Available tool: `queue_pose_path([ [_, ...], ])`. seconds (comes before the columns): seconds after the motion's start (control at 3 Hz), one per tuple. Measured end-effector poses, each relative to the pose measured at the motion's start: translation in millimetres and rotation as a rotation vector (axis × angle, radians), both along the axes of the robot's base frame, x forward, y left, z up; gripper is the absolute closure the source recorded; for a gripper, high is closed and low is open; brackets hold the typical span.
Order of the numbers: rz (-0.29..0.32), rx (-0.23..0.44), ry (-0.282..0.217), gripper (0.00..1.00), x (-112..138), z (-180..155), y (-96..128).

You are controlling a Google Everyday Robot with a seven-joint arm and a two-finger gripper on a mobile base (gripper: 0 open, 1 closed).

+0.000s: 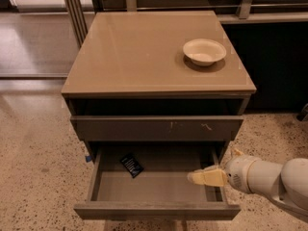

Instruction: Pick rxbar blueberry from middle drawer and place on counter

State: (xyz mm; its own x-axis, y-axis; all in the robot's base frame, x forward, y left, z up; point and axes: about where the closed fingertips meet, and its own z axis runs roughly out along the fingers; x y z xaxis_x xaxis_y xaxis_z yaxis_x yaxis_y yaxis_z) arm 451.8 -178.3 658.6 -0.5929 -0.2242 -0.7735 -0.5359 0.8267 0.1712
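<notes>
The rxbar blueberry point(131, 164), a small dark wrapper with white print, lies flat at the back left of the open middle drawer point(156, 210). The drawer is pulled out and its grey floor is otherwise bare. My gripper point(196, 177) reaches in from the right, over the drawer's right part, with its cream fingertips pointing left toward the bar. It is well apart from the bar and holds nothing. The counter point(139, 52) is the cabinet's glossy tan top above.
A white bowl point(204, 51) sits on the counter at the right. The drawer front above point(156, 128), with small white scratches, is closed. Speckled floor lies to the left and right. My white arm point(274, 179) fills the lower right.
</notes>
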Motion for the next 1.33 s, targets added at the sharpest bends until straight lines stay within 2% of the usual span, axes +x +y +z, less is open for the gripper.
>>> queue_pose_path([
  [0.33, -0.003, 0.008, 0.008, 0.0, 4, -10, 2],
  [0.67, -0.011, -0.016, 0.013, 0.0, 2, -8, 3],
  [1.0, -0.038, -0.003, 0.011, 0.0, -2, -29, 6],
  [1.33, -0.024, 0.045, -0.015, 0.0, 8, -60, 30],
])
